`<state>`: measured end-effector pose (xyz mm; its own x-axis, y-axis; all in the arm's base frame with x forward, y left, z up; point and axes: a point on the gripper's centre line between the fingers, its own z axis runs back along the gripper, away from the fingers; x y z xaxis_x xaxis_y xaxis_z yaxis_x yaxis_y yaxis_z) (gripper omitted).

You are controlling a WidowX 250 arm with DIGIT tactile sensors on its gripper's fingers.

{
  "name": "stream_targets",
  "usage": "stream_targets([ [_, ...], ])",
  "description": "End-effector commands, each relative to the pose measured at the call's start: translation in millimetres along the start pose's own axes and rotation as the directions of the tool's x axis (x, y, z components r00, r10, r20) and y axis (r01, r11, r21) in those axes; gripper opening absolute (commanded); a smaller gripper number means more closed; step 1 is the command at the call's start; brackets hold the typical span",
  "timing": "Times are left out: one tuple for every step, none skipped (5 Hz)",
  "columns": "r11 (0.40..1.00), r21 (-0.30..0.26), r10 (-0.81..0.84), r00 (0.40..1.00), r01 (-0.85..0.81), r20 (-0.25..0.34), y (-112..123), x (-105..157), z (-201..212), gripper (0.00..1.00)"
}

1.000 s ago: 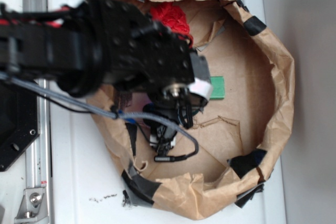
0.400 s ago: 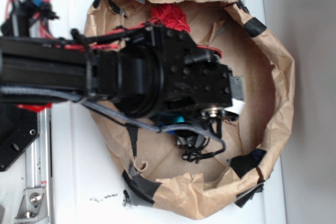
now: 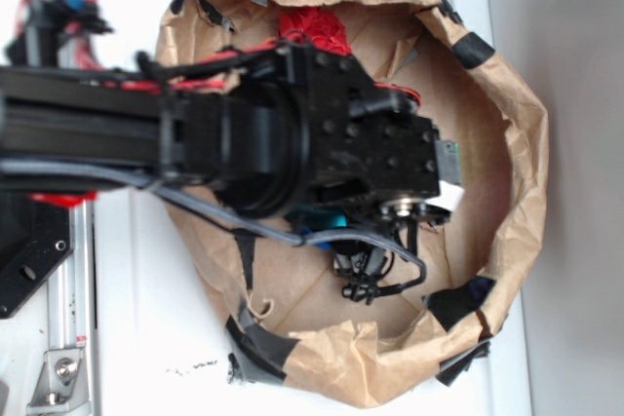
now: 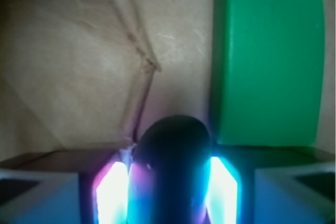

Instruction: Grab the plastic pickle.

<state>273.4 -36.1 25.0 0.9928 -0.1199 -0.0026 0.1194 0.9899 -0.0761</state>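
Note:
In the wrist view the plastic pickle (image 4: 173, 150) is a dark, glossy, rounded end sticking out between my two glowing fingers (image 4: 113, 192). My gripper (image 4: 170, 192) is shut on the pickle, with a pad against each side of it. The pickle lies on the brown paper floor, just left of the lighter green flat block (image 4: 268, 56). In the exterior view my black arm (image 3: 322, 153) reaches from the left over the middle of the paper enclosure. It hides the fingers, the pickle and the green block.
A crumpled brown paper wall (image 3: 522, 143) patched with black tape rings the work area. A red mesh object (image 3: 314, 28) lies at the back, partly under the arm. A raised paper fold (image 4: 142, 61) runs left of the pickle.
The arm swung right across the enclosure, covering the green block, then crept slightly further right in the last half second.

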Motion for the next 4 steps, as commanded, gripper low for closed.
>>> stream_targets([
  [0.990,0.134,0.027,0.991,-0.045,0.133,14,-19,81,0.00],
  [0.994,0.065,0.077,0.986,-0.087,0.150,21,-16,110,0.00],
  [0.992,0.064,0.098,0.986,-0.108,0.136,24,-28,126,0.00],
  [0.991,0.077,0.096,0.989,-0.105,0.113,26,-23,120,0.00],
])
